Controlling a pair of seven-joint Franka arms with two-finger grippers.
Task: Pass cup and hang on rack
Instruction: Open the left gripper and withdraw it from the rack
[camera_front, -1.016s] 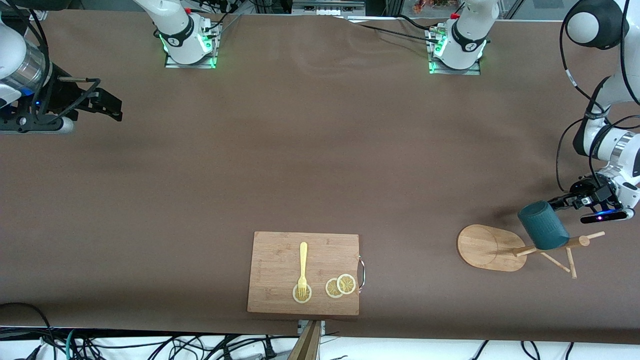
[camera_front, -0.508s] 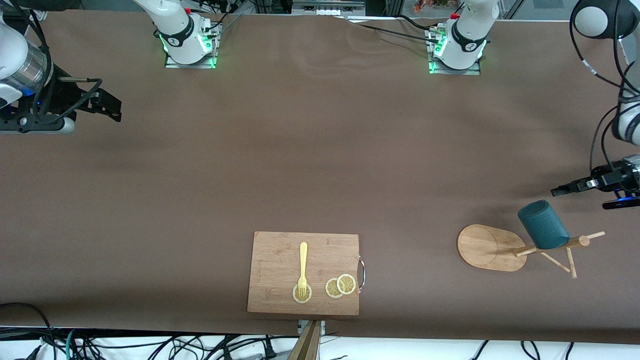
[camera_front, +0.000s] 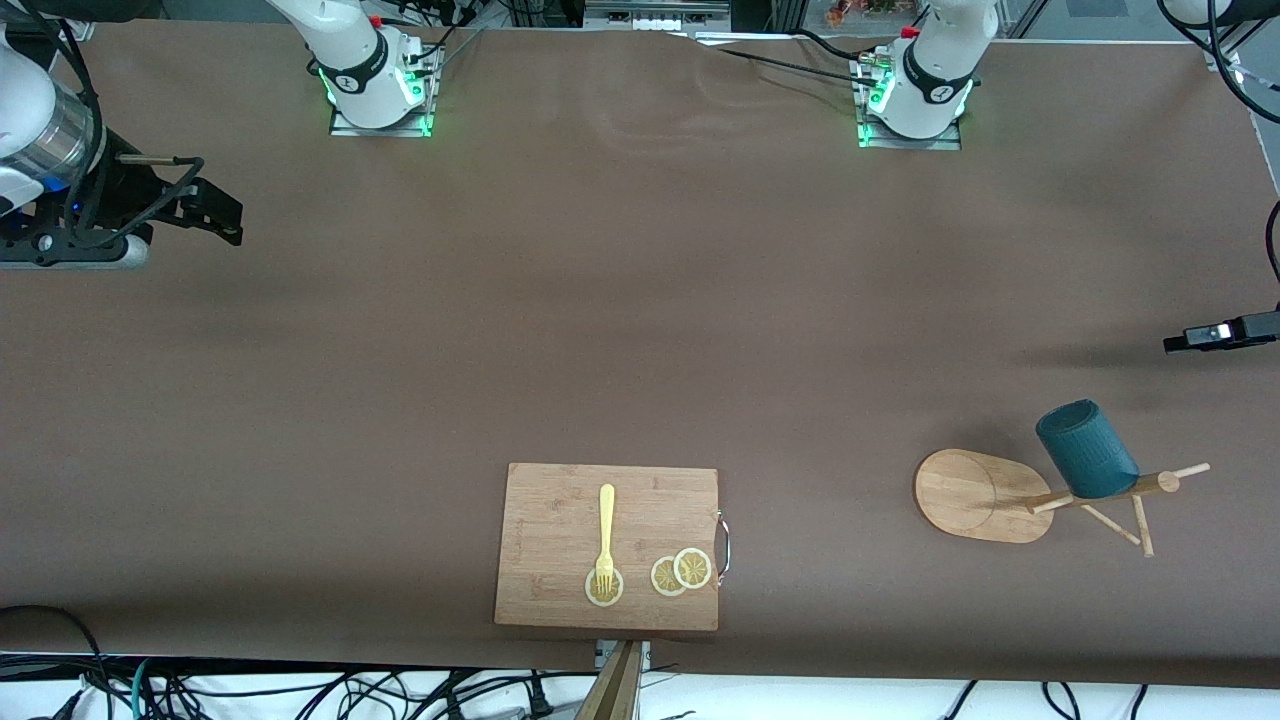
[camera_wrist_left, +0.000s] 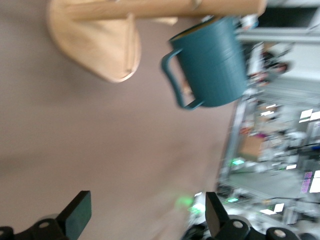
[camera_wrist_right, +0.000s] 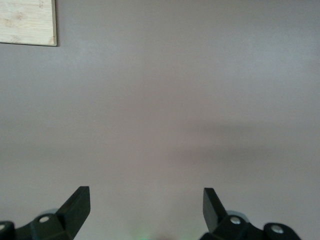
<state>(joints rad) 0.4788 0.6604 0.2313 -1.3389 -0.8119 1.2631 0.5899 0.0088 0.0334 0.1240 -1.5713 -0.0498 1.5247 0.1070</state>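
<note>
The cutting board (camera_front: 607, 547), nearest the front camera, carries a fork (camera_front: 605, 535) and lemon slices (camera_front: 681, 571). Toward the left arm's end from the board stands the rack (camera_front: 975, 494), and the cup (camera_front: 1086, 450) sits mouth-first over one of its pegs. Above the table near the rack, the left gripper (camera_wrist_left: 145, 217) has its fingers spread wide and empty. Well apart from the rack, at the right arm's end, the right gripper (camera_wrist_right: 145, 210) waits, wide open, holding nothing.

A brown table (camera_front: 640, 300) fills the room's middle; tangled black cables (camera_front: 300, 690) lie on the pale floor along its near edge
</note>
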